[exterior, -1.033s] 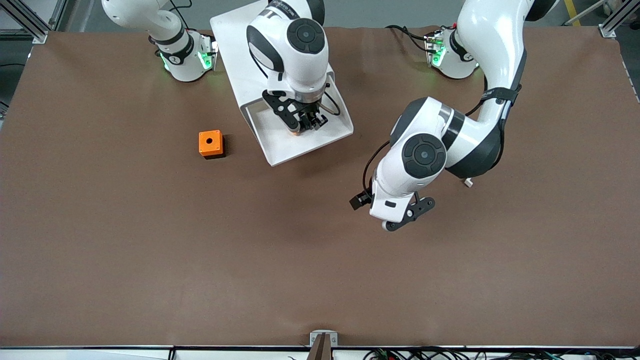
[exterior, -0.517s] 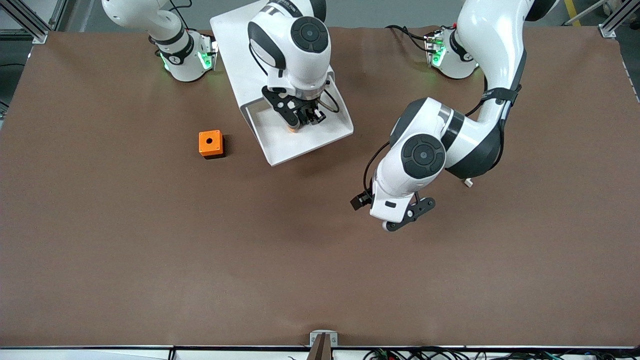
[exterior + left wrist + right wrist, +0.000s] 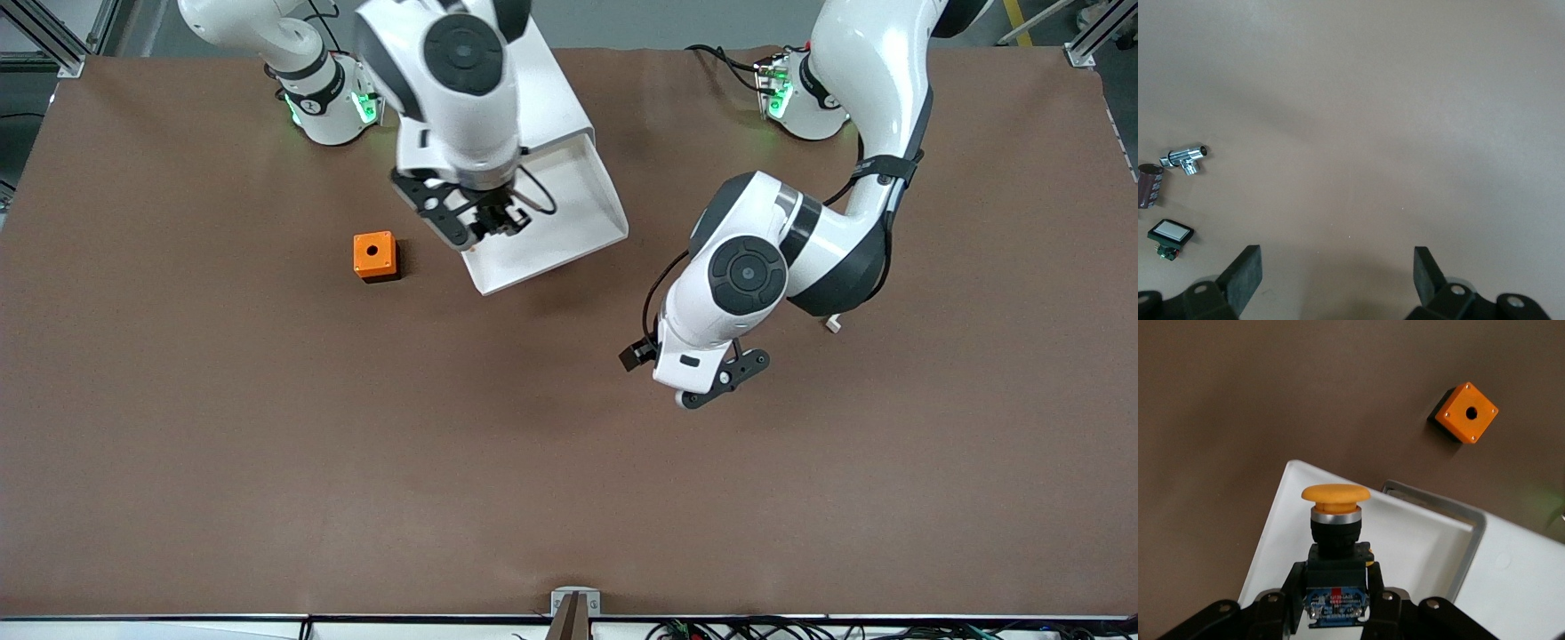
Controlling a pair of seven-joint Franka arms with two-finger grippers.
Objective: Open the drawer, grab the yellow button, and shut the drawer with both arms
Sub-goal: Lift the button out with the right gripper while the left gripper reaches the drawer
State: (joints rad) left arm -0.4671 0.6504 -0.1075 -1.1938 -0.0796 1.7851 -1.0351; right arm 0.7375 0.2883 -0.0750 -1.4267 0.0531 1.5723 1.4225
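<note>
A big brown surface [image 3: 356,462] filled most of the front view. It looked smooth and flat, with soft shadows on it. Silver metal bars [image 3: 53,40] stood at its top corners. A grey floor [image 3: 640,22] showed past its top edge. Black wires [image 3: 800,629] lay along the bottom edge, beside a small metal bracket [image 3: 575,603].
</note>
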